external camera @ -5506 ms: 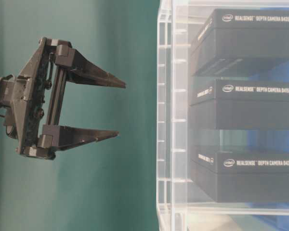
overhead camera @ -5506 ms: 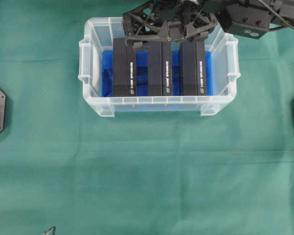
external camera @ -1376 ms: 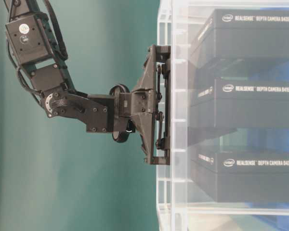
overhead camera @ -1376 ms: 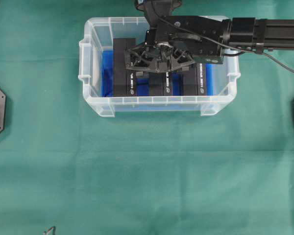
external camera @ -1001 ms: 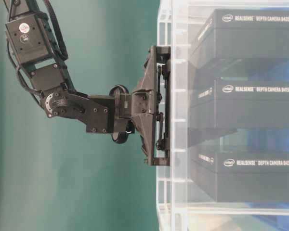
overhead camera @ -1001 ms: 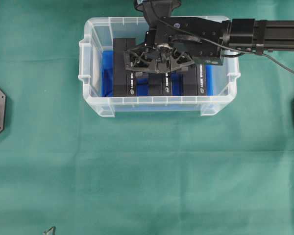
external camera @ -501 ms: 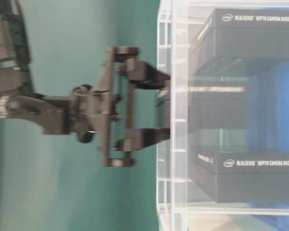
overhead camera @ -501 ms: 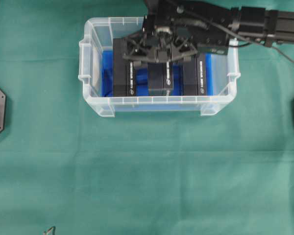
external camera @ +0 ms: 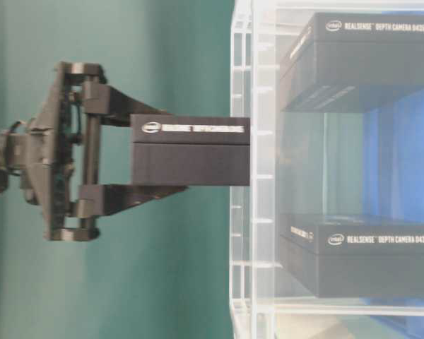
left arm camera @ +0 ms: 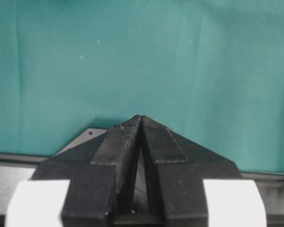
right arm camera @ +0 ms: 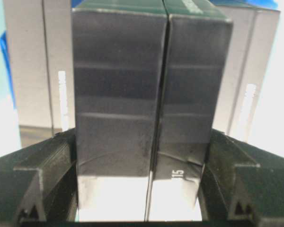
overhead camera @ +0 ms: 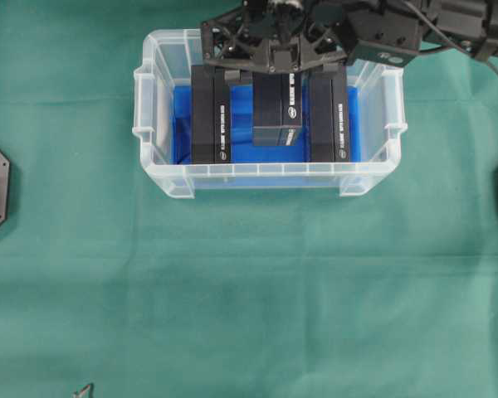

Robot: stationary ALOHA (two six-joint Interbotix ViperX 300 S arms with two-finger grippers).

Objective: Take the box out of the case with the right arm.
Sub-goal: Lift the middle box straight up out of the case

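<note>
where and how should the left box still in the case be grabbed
Grip the left box across its two long, flat side faces, coming straight down from above. It stands on edge inside the case with its narrow face up, and the blue gap beside it leaves a finger room. The right hand holds the middle box this way.

Two boxes in the case [external camera: 244, 42]: upper box [external camera: 371, 56] and lower box [external camera: 367, 258] both read "intel REALSENSE DEPTH CAMERA D435i". Held box [right arm camera: 151, 94] shows "15"; its side print is blurred.
</note>
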